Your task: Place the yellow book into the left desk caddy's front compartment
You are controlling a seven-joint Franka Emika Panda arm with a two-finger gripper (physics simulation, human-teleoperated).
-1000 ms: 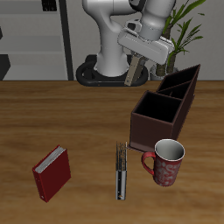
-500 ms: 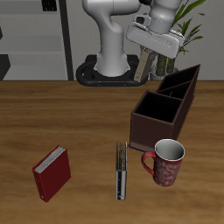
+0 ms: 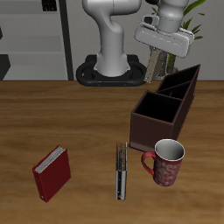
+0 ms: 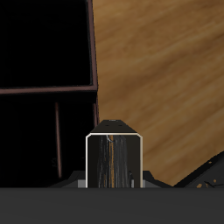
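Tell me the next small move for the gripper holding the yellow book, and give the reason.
Probably carry it toward the table's front edge, then lower. The gripper holds the small grey-olive yellow book upright above the back end of the dark maroon-brown desk caddy. The large square front compartment lies nearer the front edge, beside the red patterned mug, and looks empty.

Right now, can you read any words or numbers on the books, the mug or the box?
No readable text anywhere.
The red book: plain cover.
The thin dark book: seen edge-on, nothing legible.
The mug: white letter-like shapes on red, no legible word.
The left desk caddy: plain dark walls.
The yellow book in the gripper: only its grey-olive cover, spine and pale page edges show.
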